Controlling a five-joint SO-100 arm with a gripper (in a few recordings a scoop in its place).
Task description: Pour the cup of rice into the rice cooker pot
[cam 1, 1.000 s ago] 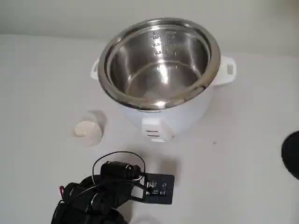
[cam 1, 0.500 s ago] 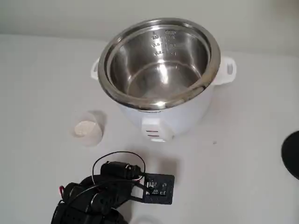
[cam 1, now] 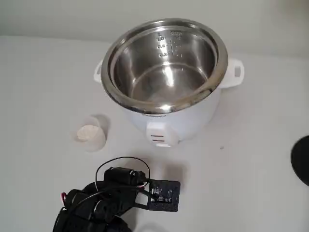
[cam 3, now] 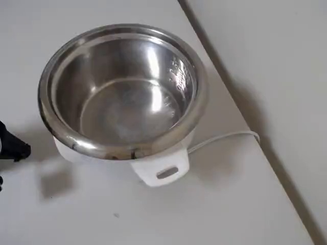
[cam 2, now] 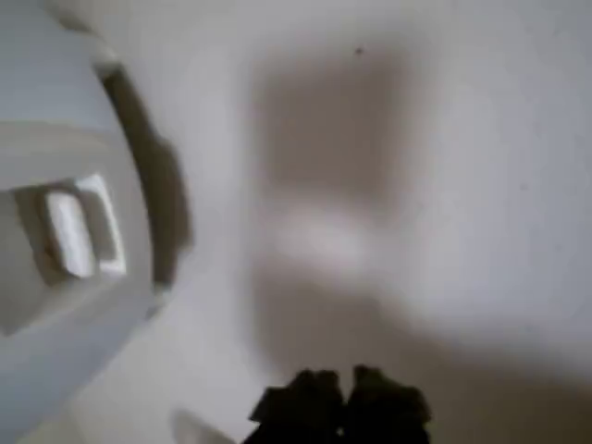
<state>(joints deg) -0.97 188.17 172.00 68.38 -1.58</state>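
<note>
Nothing has been picked up yet, so every risk is still ahead. The cup (cam 1: 90,135) stands upright on the white table (cam 1: 38,82), mouth to the ceiling and its long axis straight up and down, with the rice (cam 1: 88,132) a pale heap inside. In the fixed view it sits at about eight o'clock from the rice cooker pot (cam 1: 164,65), near the cooker's white body but not touching it. The pot's mouth faces up as well, shiny and empty, level marks on its far wall, and the overhead view shows its wide rim (cam 3: 196,109) with a white cord (cam 3: 225,137) trailing off at about four o'clock. The arm (cam 1: 104,205) is bunched at the bottom of the fixed view, at roughly six o'clock from the cup and well apart from it. In the wrist view the gripper (cam 2: 340,407) is a blurred dark shape at the bottom edge; its two fingers look close together with nothing between them, though the blur keeps me from being sure. My worry is the cup itself: it looks light and thin-walled, so a finger nudging its side on the way in could tip it and scatter grains, and too hard a squeeze might buckle it. Later, I'd guess tilting before the mouth clears that wide rim would spill rice down the cooker's outside.
</note>
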